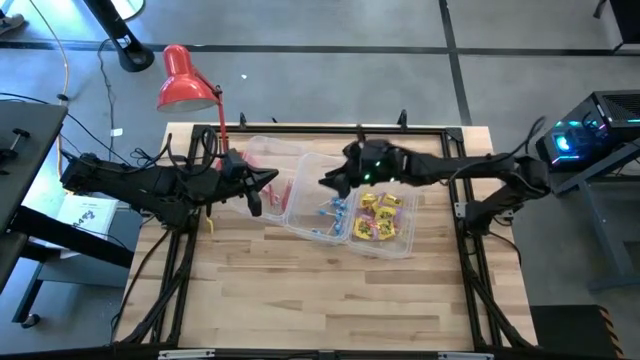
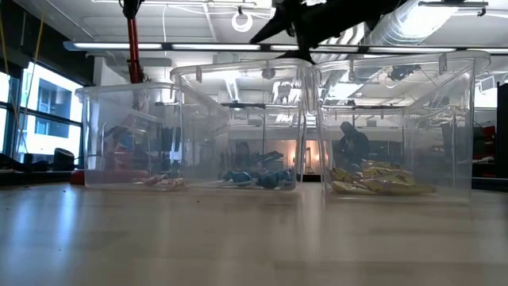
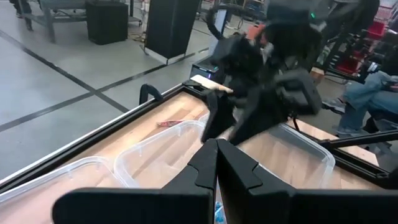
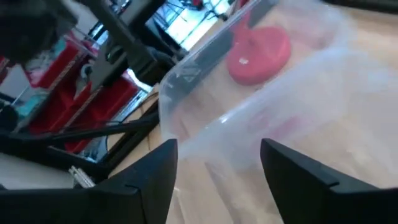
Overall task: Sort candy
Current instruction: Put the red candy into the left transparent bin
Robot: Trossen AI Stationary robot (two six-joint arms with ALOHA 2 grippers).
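Observation:
Three clear bins stand side by side mid-table. The left bin (image 1: 262, 160) holds slim red/pink sticks (image 2: 163, 181), the middle bin (image 1: 305, 190) blue-wrapped pieces (image 1: 334, 211), and the right bin (image 1: 405, 235) yellow packets (image 1: 378, 216). My left gripper (image 1: 268, 180) hangs shut over the left bin with nothing in it; its closed fingers (image 3: 216, 163) show in the left wrist view. My right gripper (image 1: 330, 184) hangs open above the middle bin. Nothing is between its fingers (image 4: 217, 168).
A red desk lamp (image 1: 185, 88) stands at the table's far left corner, its base (image 4: 258, 50) just beyond the left bin. One red stick (image 3: 169, 123) lies on the table outside the bins. The wooden tabletop (image 1: 320, 300) in front of the bins is bare.

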